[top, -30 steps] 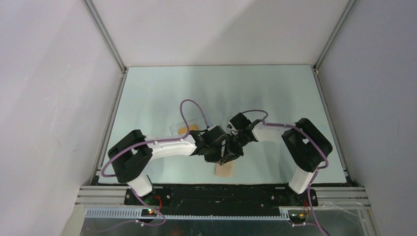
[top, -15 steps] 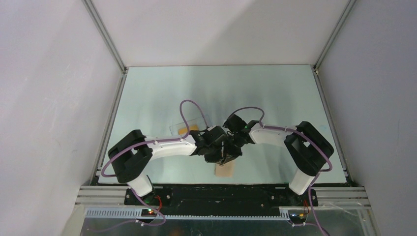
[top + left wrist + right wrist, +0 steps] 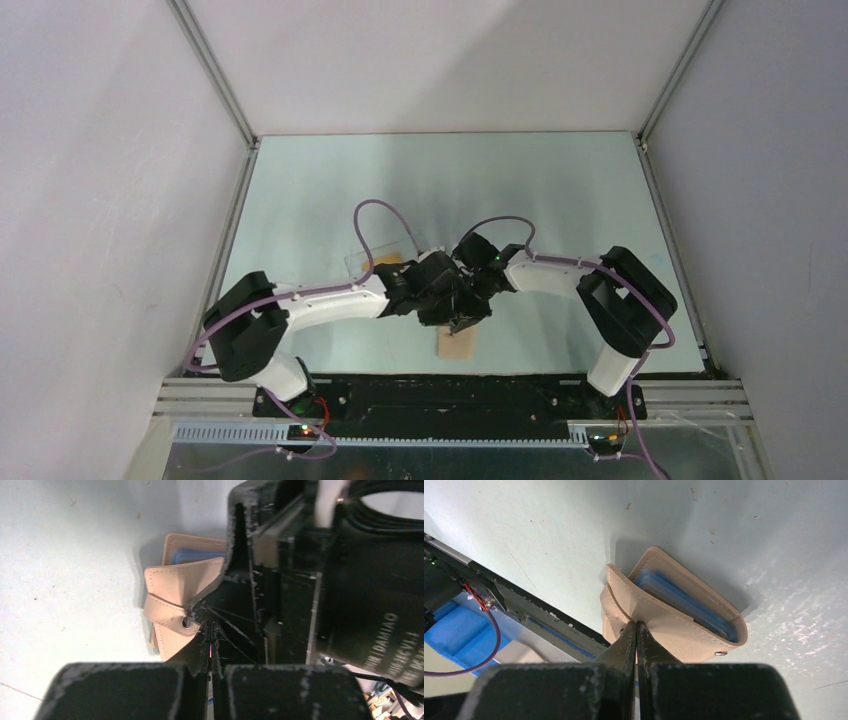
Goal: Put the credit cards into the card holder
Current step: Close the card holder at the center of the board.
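Observation:
The tan card holder (image 3: 456, 346) lies near the table's front edge, partly open, with blue pockets (image 3: 684, 602) showing inside. My right gripper (image 3: 636, 626) is shut on the edge of its upper flap, next to a snap; it also shows in the left wrist view (image 3: 192, 612). My left gripper (image 3: 210, 630) is shut, its tips right beside the snap tab (image 3: 186, 622) and close above the right fingers. A thin reddish sliver shows in its slit; I cannot tell what it is. Both grippers meet above the holder (image 3: 458, 318). An orange card (image 3: 384, 263) shows in the clear box.
The clear plastic box (image 3: 385, 250) lies just behind the left wrist. The metal rail of the table's front edge (image 3: 524, 610) runs close to the holder. Enclosure walls stand on the left, right and back.
The right gripper turned a little in place. The left arm's elbow then shifted left and its wrist edged up. The card holder has stayed in place.

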Tool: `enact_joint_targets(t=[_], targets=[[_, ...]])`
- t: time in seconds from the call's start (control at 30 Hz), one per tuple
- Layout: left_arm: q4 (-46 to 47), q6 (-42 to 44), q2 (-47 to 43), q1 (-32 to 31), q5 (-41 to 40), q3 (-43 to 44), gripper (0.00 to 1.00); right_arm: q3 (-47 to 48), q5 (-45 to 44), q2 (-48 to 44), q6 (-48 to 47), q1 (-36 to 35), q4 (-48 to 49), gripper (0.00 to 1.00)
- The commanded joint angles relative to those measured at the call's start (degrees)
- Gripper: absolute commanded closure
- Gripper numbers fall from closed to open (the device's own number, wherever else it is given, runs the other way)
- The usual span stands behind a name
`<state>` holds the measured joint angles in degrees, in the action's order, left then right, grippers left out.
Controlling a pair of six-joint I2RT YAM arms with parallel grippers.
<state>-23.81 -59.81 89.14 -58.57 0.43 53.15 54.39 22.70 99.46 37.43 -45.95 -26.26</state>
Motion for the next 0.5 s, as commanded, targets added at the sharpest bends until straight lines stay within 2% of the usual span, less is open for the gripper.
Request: enact_joint_targets(t=[0.0,0.3,0.47], targets=[[2.3,-2.1,-2.2,-1.1,0.6,-1.4,1.0,-3.7,-9.2,5.8,-1.9,-3.2,0.3,1.0],[0.4,-3.5,-1.9,-1.4,-2.0,-4.8,1.0,-3.7,-8.1,6.4,-1.7,-3.2,0.7,1.0],[0.5,-2.4,-0.1,-2.0,-2.1,-3.7,1.0,-3.7,-7.5,6.9,-1.5,-3.1,1.1,1.0]])
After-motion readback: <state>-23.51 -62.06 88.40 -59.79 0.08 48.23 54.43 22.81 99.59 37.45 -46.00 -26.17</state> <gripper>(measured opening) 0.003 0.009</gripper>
